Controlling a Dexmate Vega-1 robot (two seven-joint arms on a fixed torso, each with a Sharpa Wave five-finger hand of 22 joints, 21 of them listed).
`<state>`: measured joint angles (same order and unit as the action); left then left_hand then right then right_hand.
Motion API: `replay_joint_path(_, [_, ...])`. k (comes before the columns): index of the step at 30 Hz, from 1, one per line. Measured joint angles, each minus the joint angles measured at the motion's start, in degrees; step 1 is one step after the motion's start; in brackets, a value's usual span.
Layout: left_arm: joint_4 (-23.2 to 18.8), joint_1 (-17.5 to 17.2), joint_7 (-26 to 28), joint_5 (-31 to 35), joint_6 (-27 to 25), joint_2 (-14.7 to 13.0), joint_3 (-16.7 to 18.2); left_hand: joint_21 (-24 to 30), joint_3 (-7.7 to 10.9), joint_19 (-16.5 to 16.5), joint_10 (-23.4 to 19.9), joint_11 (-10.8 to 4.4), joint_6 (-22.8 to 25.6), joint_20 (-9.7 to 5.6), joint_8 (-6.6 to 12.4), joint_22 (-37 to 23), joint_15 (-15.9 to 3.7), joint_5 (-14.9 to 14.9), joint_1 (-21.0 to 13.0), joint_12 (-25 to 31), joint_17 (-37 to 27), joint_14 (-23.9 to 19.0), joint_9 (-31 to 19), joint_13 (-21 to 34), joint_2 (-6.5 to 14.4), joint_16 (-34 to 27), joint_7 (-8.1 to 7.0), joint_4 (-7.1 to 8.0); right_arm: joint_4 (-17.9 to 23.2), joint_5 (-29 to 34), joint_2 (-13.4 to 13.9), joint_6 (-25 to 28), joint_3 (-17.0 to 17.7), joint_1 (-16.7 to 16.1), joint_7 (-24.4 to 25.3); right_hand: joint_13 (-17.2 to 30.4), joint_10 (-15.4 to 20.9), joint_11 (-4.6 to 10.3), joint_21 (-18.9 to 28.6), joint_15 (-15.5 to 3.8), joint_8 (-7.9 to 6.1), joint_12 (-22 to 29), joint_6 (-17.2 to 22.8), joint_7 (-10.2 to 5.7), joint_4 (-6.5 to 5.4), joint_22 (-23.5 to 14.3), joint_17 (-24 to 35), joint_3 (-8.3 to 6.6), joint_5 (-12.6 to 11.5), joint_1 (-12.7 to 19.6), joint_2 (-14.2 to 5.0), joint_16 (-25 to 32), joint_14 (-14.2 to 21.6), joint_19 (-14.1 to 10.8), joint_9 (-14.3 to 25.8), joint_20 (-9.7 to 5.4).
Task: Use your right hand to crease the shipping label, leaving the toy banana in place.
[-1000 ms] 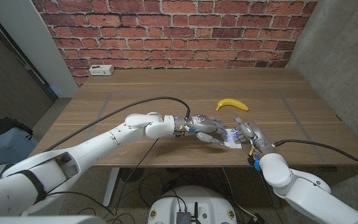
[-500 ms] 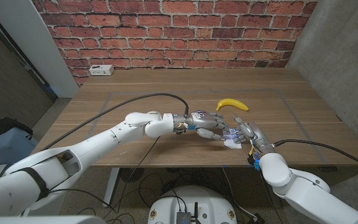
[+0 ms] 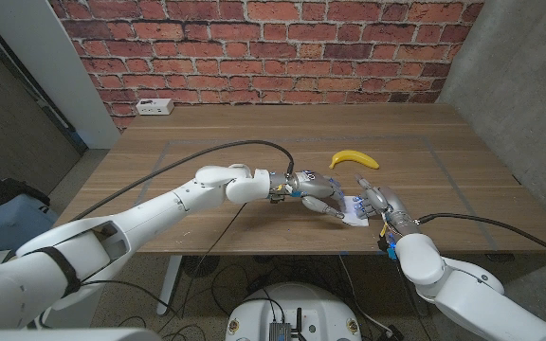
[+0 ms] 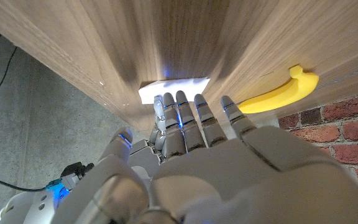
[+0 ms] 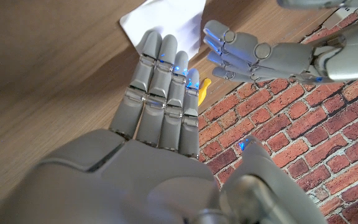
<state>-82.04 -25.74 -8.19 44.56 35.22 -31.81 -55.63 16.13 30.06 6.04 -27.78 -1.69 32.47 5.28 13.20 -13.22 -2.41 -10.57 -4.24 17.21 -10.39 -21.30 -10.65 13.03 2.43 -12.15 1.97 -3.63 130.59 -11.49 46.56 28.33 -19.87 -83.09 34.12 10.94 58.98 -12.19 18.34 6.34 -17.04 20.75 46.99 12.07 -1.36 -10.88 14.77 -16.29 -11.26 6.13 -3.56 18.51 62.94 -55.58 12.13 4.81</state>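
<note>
The small white paper shipping label [image 3: 354, 210] lies on the wooden table [image 3: 207, 152] in the lower centre-right of the head view, near the front edge. The robot's right hand [image 3: 379, 203] comes up from the lower right and sits at the label's right side, fingers extended and held close together; in the right wrist view the fingertips [image 5: 157, 45] reach the white sheet's [image 5: 166, 15] edge, though actual contact cannot be confirmed. It grips nothing.

The left hand [image 3: 318, 188] reaches in from the left and hangs just left of the label, fingers straight and slightly apart, holding nothing. The left wrist view shows its fingers [image 4: 194, 118] pointing toward the label [image 4: 173, 89].

The yellow plastic toy banana [image 3: 354, 159] lies on the table just above centre, apart from both hands and the label.

A white power strip [image 3: 154, 107] sits at the table's upper left, against the brick wall.
</note>
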Motion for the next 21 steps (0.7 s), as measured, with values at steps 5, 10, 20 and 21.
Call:
replay_joint_path(5, [-1.03,0.33,-2.49,-0.01,-1.22,0.04,-0.47,0.0,-0.4,0.19,-0.82,0.07,0.7,-0.18,0.0,0.0,-0.25,0.0,0.57,0.0,0.27,-0.74,0.22,-0.42,-0.54,-0.49,0.08,0.4,-0.06,-0.01,0.12,-0.37,0.12,-0.22,0.06,0.14,0.11,-0.09,0.0,0.0,0.0,-0.01,0.0,0.0,0.0,0.0,0.12,0.0,0.0,0.0,0.0,0.0,0.0,0.0,0.0,0.0])
replay_joint_path(10, [-1.8,0.6,-5.09,-0.03,-2.4,0.1,-0.92,0.0,-0.79,0.19,0.29,0.0,-0.9,-0.18,-1.14,0.0,-0.04,0.0,1.28,-0.86,0.27,-0.49,0.28,-0.71,-0.51,0.18,0.23,0.79,-0.07,0.08,0.23,-0.73,0.24,-0.52,0.22,0.14,0.1,-0.09,0.0,0.0,0.0,-0.22,0.41,0.01,0.0,0.0,0.35,0.0,0.0,0.0,0.0,0.0,0.0,0.0,0.0,0.0])
replay_joint_path(20, [-3.54,1.64,-11.37,0.13,-4.94,0.48,-2.25,-0.24,-1.34,-1.06,4.31,-1.0,-5.39,-0.58,-2.84,0.1,0.11,0.0,1.83,-3.53,0.26,3.52,0.29,-1.43,-0.6,1.79,-0.65,1.35,-0.01,0.57,0.37,-1.45,0.68,-1.31,0.57,0.14,0.1,-0.09,-0.01,0.0,0.43,-0.63,0.4,0.01,0.0,0.04,0.39,0.0,0.0,0.0,0.0,0.0,0.0,0.0,-0.01,0.0])
replay_joint_path(21, [-3.62,1.71,-11.79,0.18,-5.1,0.51,-2.34,-0.25,-1.34,-1.25,4.44,-0.87,-5.5,-0.78,-2.84,0.16,0.17,0.0,1.92,-3.72,0.26,3.59,0.41,-1.47,-0.69,1.79,-0.77,1.35,-0.01,0.61,0.37,-1.56,0.74,-1.39,0.61,0.14,0.1,-0.09,-0.04,0.0,0.44,-0.78,0.4,0.01,0.0,0.04,0.39,0.0,-0.21,0.0,0.0,0.0,0.0,0.0,-0.01,0.0])
